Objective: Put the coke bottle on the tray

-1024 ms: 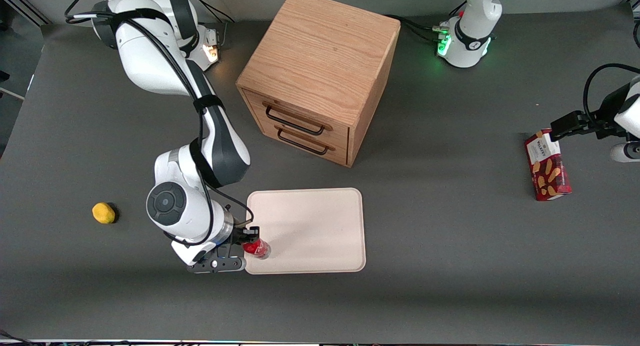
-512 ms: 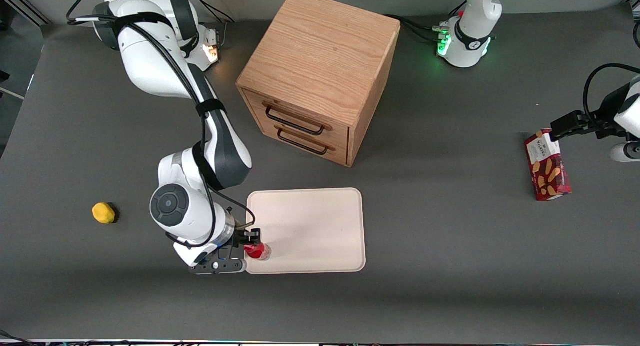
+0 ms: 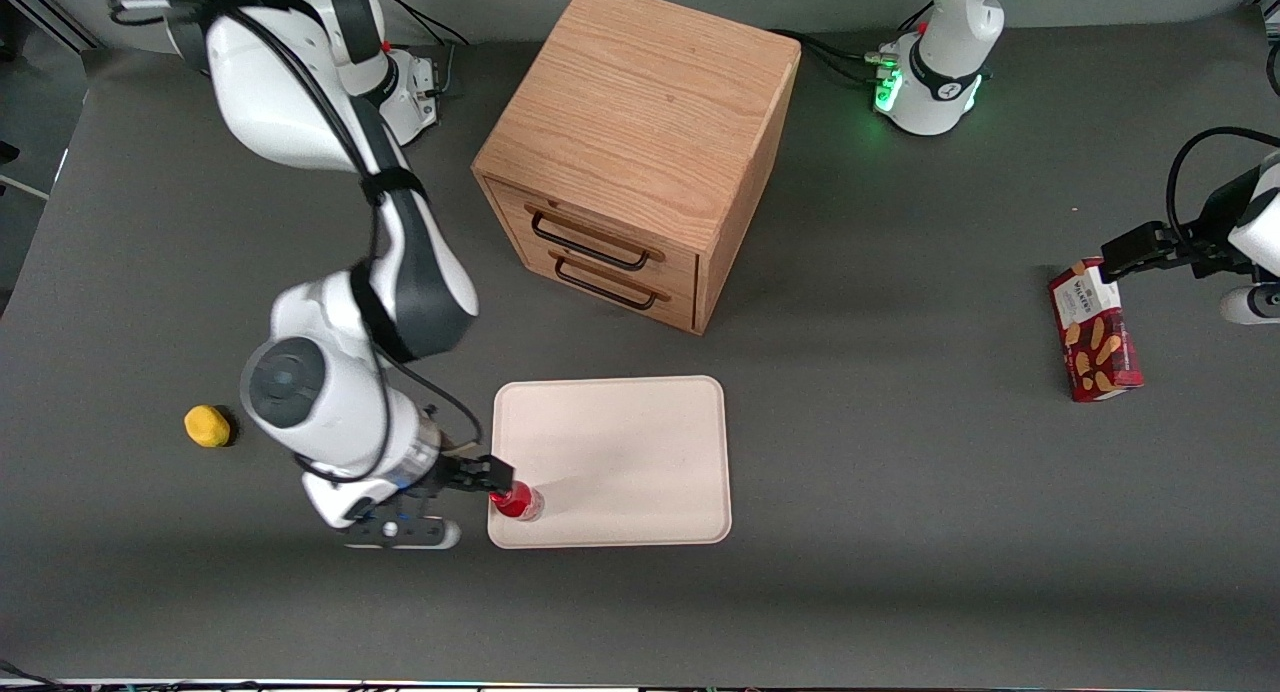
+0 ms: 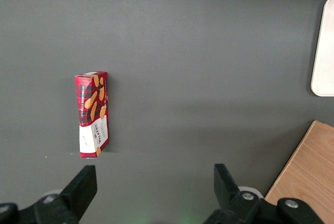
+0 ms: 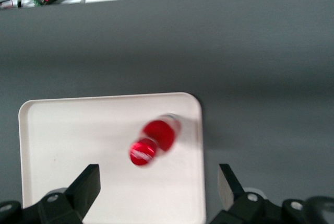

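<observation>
one step remains, we judge: retreat. coke bottle [image 5: 154,140] stands on the tray [image 5: 68,140] (near its corner), just below the end effector [image 5: 156,187], whose fingers are spread apart, free of it.

Coke bottle [image 5: 156,141] on tray [image 5: 68,130]; gripper [image 5: 159,187] open above.

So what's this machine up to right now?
The working arm has set a tiny red coke bottle on the cream tray, near the corner closest to the arm. Its tool is open, hanging just off the tray's edge beside the bottle and gripping nothing. The bottle stands on the tray on its own, so the job looks done.
</observation>
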Motion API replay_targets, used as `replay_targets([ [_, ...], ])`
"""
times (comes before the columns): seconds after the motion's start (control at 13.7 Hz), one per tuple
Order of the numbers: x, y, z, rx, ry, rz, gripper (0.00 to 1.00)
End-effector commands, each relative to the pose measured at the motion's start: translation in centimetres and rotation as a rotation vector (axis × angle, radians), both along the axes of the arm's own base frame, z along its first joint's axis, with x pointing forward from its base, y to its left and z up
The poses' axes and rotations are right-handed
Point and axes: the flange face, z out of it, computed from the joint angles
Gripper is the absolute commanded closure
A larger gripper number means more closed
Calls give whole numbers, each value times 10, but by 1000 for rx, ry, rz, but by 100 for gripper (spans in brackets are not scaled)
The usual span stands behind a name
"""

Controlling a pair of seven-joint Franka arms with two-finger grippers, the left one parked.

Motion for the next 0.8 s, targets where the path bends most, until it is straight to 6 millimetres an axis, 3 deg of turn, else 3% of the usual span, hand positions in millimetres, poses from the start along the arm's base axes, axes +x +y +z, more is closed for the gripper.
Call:
replay_targets([
  [0.0,-53,-78,52,48,66,-49,0],
  [0.15,-94,-138,71,79,85,-48,0],
  [0.29,-134,-171,89,55,88,-53,0],
  [0.51,-171,-197,114,-38,106,-25,0],
  [0.73,-175,-208,143,-49,127,-36,0],
])
